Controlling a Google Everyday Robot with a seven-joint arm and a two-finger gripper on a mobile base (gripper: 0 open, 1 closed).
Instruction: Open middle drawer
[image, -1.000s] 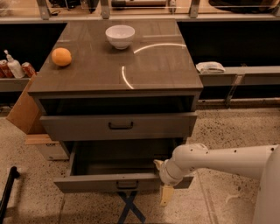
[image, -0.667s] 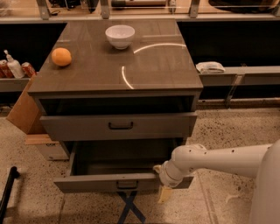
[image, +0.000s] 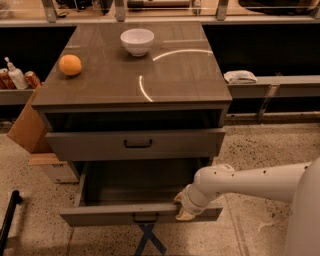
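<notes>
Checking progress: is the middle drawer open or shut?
Open: the middle drawer is pulled well out, inside showing; the hand is at its front.

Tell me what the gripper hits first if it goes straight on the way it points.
The gripper, at the right end of the front of the pulled-out middle drawer, points nearly straight down. It would probably meet that front panel first, though depth is unclear.

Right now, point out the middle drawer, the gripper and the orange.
middle drawer (image: 100, 216): camera view, left part of its pulled-out front.
gripper (image: 183, 209): camera view, its tip, at that front's top edge.
orange (image: 70, 64): camera view, centre of the fruit.
</notes>
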